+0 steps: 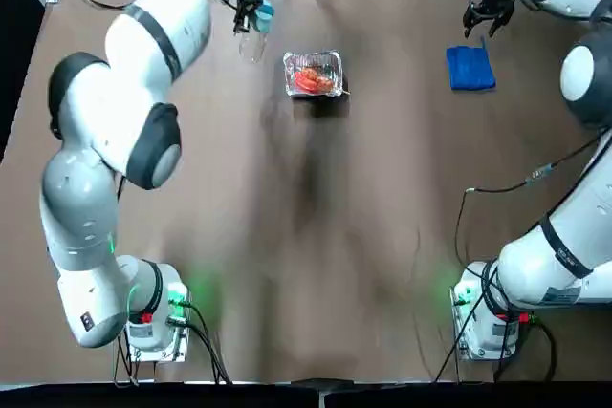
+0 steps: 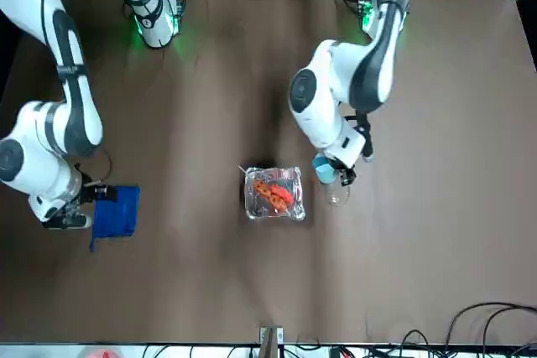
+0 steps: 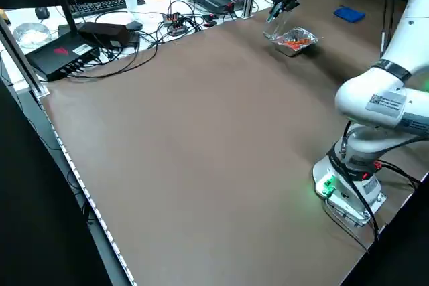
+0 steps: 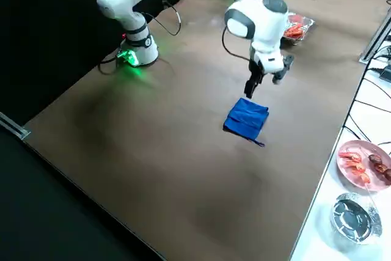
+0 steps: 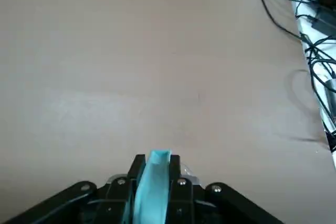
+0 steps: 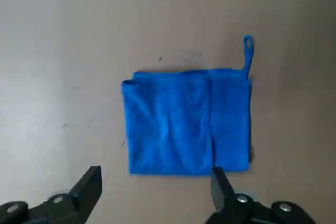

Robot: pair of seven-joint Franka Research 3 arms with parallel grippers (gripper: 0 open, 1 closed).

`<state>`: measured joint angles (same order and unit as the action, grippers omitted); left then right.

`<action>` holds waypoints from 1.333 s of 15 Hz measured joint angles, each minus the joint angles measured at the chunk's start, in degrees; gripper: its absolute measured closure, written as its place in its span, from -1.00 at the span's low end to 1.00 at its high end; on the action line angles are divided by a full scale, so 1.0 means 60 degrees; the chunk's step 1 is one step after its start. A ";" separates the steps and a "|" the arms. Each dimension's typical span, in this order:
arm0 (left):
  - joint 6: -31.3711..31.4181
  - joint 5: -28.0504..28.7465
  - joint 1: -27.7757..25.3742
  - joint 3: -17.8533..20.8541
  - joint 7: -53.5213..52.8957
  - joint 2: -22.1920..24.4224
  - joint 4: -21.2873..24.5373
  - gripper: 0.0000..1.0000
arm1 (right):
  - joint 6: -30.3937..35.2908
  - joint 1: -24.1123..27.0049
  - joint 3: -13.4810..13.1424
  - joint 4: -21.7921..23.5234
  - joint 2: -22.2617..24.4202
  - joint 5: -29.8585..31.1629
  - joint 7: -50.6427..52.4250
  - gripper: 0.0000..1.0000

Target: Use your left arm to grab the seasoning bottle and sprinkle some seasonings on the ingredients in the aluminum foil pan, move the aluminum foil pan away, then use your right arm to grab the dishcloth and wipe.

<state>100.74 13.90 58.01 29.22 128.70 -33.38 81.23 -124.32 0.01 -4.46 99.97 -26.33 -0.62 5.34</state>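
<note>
Top view: left gripper (image 1: pixel 251 18) clamped on seasoning bottle (image 1: pixel 256 33) just beside aluminum foil pan (image 1: pixel 314 74), near far table (image 1: pixel 306 236) edge. Right gripper (image 1: pixel 489 14) fingers apart above dishcloth (image 1: pixel 469 68). Mid-table bare.

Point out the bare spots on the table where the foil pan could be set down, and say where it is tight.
The widest bare stretch runs from the aluminum foil pan toward the arm bases. Another lies between the pan and the dishcloth.

Tight: beside the pan, where the left gripper holds the seasoning bottle, and by the cloth, where the open right gripper hangs.
</note>
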 joint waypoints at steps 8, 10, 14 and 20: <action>-0.0567 0.0219 0.1917 0.1989 0.0009 -0.2287 -0.1073 0.55 | -0.1725 0.0072 -0.0152 -0.0019 -0.1340 0.0019 -0.0029 -0.66; -0.0641 0.0437 0.2003 0.2001 0.0009 -0.2483 -0.1333 0.55 | -0.1725 0.0123 -0.0176 -0.0035 -0.1402 0.0019 -0.0043 -0.68; -0.0680 0.0575 0.2096 0.2095 0.0009 -0.2606 -0.1533 0.55 | -0.1722 0.0238 -0.0192 -0.0040 -0.1446 0.0019 -0.0045 -0.71; -0.0680 0.0819 0.2119 0.2169 0.0009 -0.2709 -0.1591 0.55 | -0.1653 0.0343 -0.0191 -0.0035 -0.1491 0.0019 -0.0045 -0.72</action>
<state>96.65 18.81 70.72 42.23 128.75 -49.64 71.68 -134.24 2.07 -5.61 99.76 -35.27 -0.51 5.07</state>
